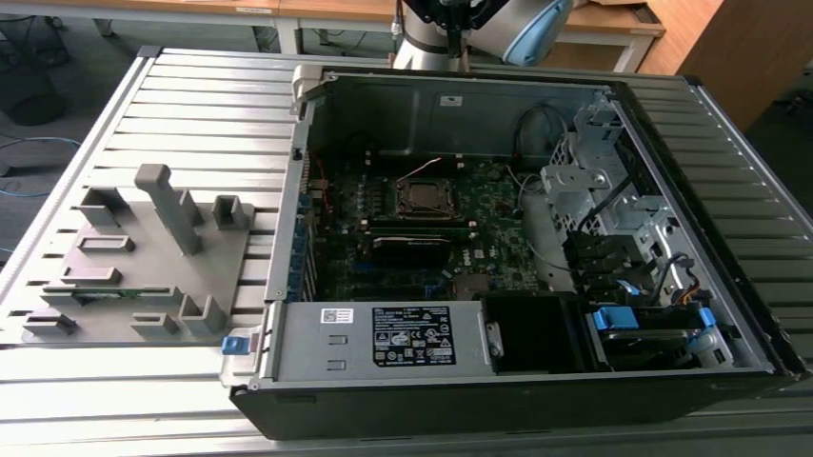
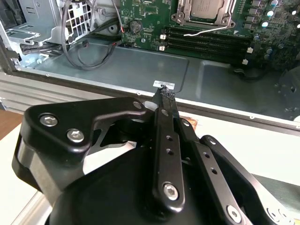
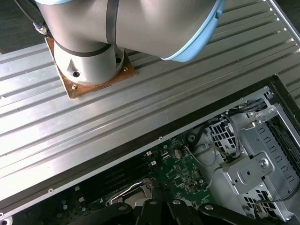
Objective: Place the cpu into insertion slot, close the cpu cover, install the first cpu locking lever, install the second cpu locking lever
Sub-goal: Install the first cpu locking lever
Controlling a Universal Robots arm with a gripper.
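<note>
The tool (image 2: pixel 164 93) is closed on nothing, hovering by the computer case (image 2: pixel 140 70) wall. Past its tip the cpu (image 2: pixel 206 5) lies in the insertion slot (image 1: pixel 404 198) — a thin lever (image 2: pixel 206 31) loose beside it. Farther out — ribbed metal counter (image 1: pixel 190 105), wooden desks (image 1: pixel 343 9).

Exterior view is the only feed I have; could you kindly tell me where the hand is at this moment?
Observer: In the second wrist view the hand has its tips lined up with the computer case rim, and the green board lies beyond them.
Operator: Thank you. Is there anything in the insertion slot?
Observer: Yes, a silvery-grey top, apparently the cpu, sits inside the insertion slot.
</note>
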